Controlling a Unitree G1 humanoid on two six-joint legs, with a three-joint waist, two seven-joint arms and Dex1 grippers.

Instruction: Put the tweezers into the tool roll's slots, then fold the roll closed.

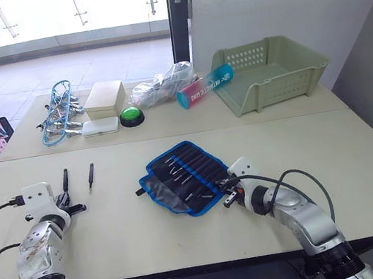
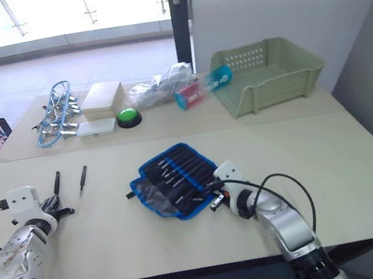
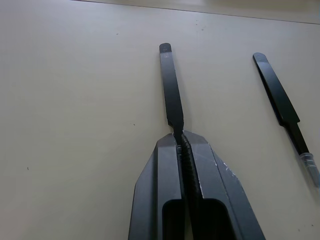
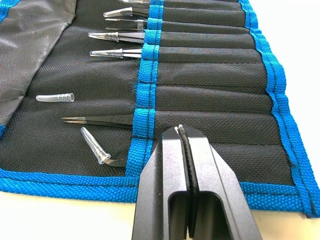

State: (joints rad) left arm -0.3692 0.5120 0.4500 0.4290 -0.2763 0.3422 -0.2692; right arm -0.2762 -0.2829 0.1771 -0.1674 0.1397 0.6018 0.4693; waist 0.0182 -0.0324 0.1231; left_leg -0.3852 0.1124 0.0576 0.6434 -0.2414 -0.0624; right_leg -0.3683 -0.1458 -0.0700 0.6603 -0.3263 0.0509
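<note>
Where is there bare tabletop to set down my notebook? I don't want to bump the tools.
Bare patches: the near table between the two loose tweezers and the tool roll, and right of the roll toward the table's edge. Crowded: the far table, from the blue-ringed tools to the green basket.

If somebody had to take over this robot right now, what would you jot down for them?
Left gripper: shut on one tweezers lying on the table; a second loose tweezers lies beside it.
Right gripper: shut, holding nothing, over the tool roll at its near edge.
Done: several tweezers sit in the slots.
Left: slot the two loose ones, then fold the roll, which lies open.
</note>
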